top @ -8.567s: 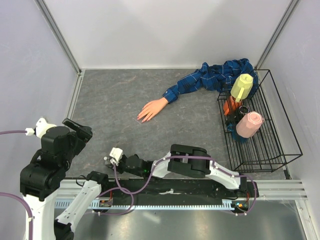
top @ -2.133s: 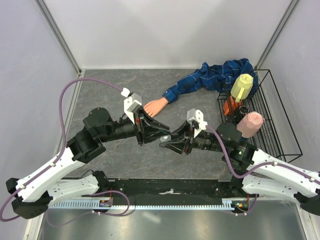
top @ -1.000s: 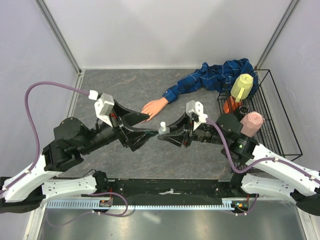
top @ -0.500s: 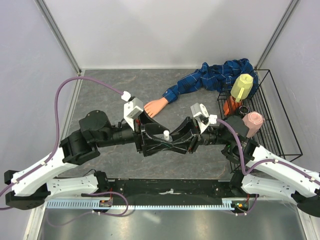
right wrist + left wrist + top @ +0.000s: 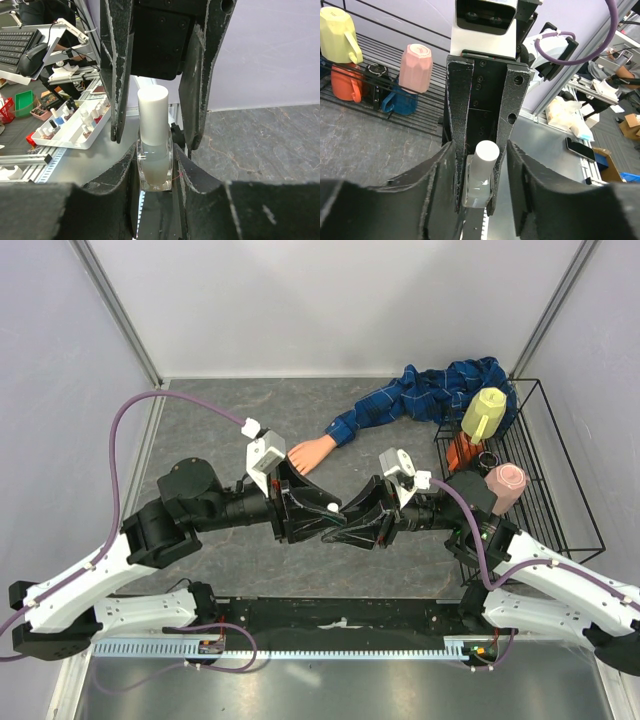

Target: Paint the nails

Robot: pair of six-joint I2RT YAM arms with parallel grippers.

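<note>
The light, likely slippery bottle [image 5: 155, 162] is clamped by the right end effector [image 5: 155, 175]; its cap [image 5: 152, 112], the likely hold point, is straddled by the part-open left end effector [image 5: 481, 152].

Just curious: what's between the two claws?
A small clear bottle with a white cap: the right claw pinches it, the left claw flanks its cap. Both wrist views show it.

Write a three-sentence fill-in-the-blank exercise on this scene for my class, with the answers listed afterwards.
1. The small clear glass bottle has a ___ cylindrical cap.
2. The right gripper is shut on that bottle, while the open left gripper straddles its ___.
3. The peach mannequin hand sticks out of a ___ plaid sleeve.
Answers: white; cap; blue.
</note>
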